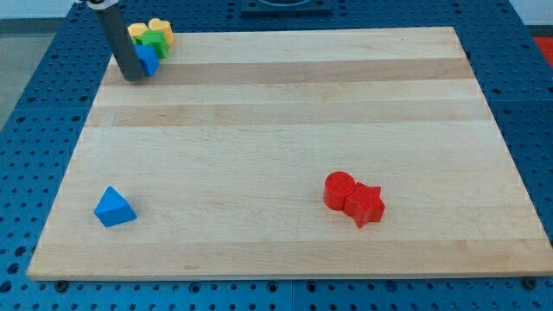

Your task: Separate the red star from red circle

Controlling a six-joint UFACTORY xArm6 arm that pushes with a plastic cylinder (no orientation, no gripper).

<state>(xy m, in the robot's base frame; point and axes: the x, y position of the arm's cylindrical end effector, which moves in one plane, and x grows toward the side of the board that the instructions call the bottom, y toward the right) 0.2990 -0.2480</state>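
Looking lower right, you see the red star block point(365, 206) touching the red circle block point(340, 189); my tip point(133, 79), fingerless, grasping nothing, sits far off beside the blue block point(146, 59).

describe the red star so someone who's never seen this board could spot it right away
On the wooden board, look toward the view's bottom right, far from my tip at the top left. Two red blocks touch there; the red star is the right-hand one, pointed where the red circle is round.
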